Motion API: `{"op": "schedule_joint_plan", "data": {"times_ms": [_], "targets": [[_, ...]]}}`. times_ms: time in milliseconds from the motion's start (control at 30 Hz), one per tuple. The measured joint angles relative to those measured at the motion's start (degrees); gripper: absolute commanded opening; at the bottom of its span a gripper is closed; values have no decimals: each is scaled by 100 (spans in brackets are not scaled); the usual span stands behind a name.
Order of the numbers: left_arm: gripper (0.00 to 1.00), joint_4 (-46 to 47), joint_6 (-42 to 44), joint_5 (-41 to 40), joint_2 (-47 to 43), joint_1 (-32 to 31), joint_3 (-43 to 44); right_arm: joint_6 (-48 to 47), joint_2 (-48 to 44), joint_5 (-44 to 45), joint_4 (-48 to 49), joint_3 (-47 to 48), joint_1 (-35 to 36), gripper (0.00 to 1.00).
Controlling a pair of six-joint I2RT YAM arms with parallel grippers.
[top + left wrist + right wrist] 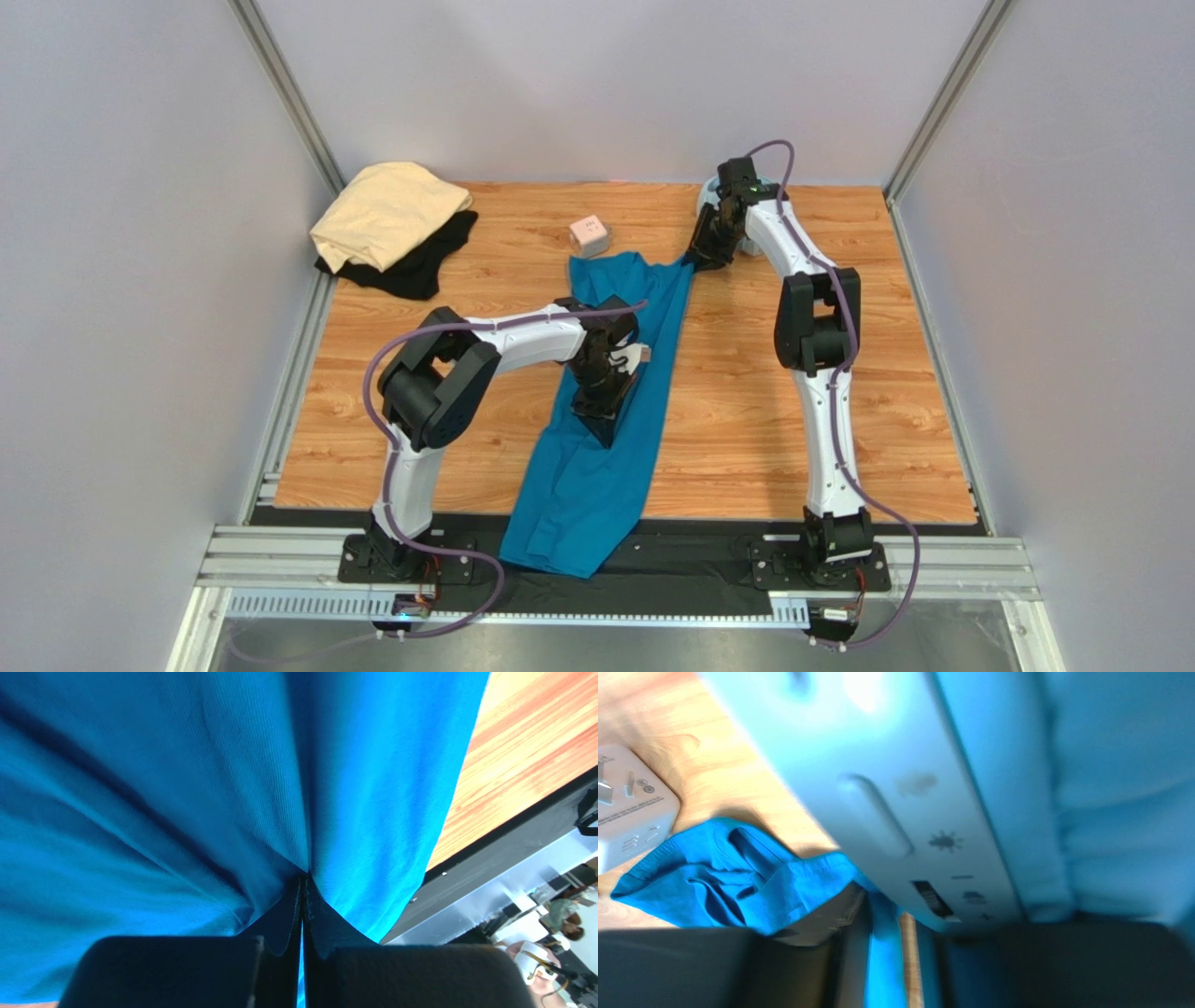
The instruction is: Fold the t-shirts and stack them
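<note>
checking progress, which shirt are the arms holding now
The teal-blue t-shirt, stretched out centrally, with the left gripper shut on it and the right gripper partly open at its far end; the pale tan t-shirt and black t-shirt lie piled far left, untouched.

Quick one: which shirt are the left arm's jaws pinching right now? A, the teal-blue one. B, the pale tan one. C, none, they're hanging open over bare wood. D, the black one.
A: the left wrist view shows the left jaws shut on a pulled-up ridge of the teal-blue shirt, while the tan shirt and the black shirt lie piled in the far-left corner.
</note>
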Motion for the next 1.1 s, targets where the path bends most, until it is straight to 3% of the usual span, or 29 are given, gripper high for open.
{"op": "schedule_joint_plan", "data": {"times_ms": [67,267,667,700,833,1100], "targets": [[0,9,-26,37,0,-2,-11,-120,-44,24,170,-48,-7,42],[0,0,-44,42,7,-2,-2,-365,-487,264,601,-809,-24,44],[0,-26,-44,37,17,-2,20,-612,-494,363,546,-793,-63,45],[0,-26,-44,37,17,-2,20,-651,-494,365,544,-793,-63,42],[0,-35,-44,35,20,-4,31,-793,-494,409,476,-793,-66,0],[0,-83,-46,20,48,-11,72,-833,-317,341,448,-544,-72,0]]}}
